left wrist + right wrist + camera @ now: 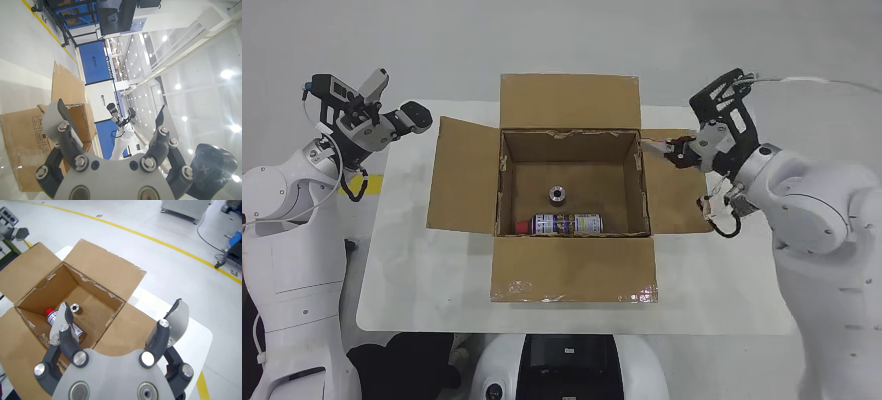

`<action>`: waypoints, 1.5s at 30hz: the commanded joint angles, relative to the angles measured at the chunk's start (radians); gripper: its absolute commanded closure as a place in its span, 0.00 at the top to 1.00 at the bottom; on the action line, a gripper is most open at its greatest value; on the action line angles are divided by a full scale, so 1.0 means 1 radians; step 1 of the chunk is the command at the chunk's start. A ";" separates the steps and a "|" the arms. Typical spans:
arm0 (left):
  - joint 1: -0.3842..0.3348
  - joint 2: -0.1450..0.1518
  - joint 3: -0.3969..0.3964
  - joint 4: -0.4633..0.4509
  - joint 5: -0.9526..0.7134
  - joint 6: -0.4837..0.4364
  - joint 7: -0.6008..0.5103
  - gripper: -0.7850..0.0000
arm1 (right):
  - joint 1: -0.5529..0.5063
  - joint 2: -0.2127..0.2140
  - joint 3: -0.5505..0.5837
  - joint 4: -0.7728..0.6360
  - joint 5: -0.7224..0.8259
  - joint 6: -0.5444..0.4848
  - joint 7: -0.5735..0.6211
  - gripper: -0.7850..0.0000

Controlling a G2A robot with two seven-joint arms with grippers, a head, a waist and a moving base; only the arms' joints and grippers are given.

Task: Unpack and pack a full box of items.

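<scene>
An open cardboard box (572, 270) stands in the middle of the white table (412, 290), all its flaps folded outward. On its floor a spray can (567, 224) with a red cap lies along the near wall, and a small metal cylinder (558, 194) stands at the centre. The right wrist view looks down on the can (51, 314) and the cylinder (75, 309). My right gripper (667, 150) (121, 308) hangs open and empty above the box's right rim. To the left of the box and raised, my left gripper (392, 108) (111, 111) is open and empty, with the box (24, 130) beside it.
The box's right flap (677, 200) lies under my right arm, and the left flap (462, 175) points toward my left arm. Bare table runs along the front (722, 300) and both sides. Yellow floor lines (151, 238) lie beyond the table.
</scene>
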 commanded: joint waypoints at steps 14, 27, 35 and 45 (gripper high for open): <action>0.000 0.000 0.000 0.000 0.000 0.000 0.000 1.00 | 0.174 -0.037 -0.323 0.144 0.016 -0.094 -0.006 1.00; 0.000 0.000 0.000 0.000 0.000 0.000 0.000 1.00 | 0.322 -0.100 -0.560 0.337 0.045 -0.086 -0.028 1.00; 0.000 0.000 0.000 0.000 0.000 0.000 0.000 1.00 | 0.365 -0.139 -0.663 0.426 -0.018 -0.058 -0.075 1.00; 0.000 0.000 0.000 0.000 0.000 0.000 0.000 1.00 | 0.413 -0.179 -0.729 0.544 -0.022 -0.058 -0.073 1.00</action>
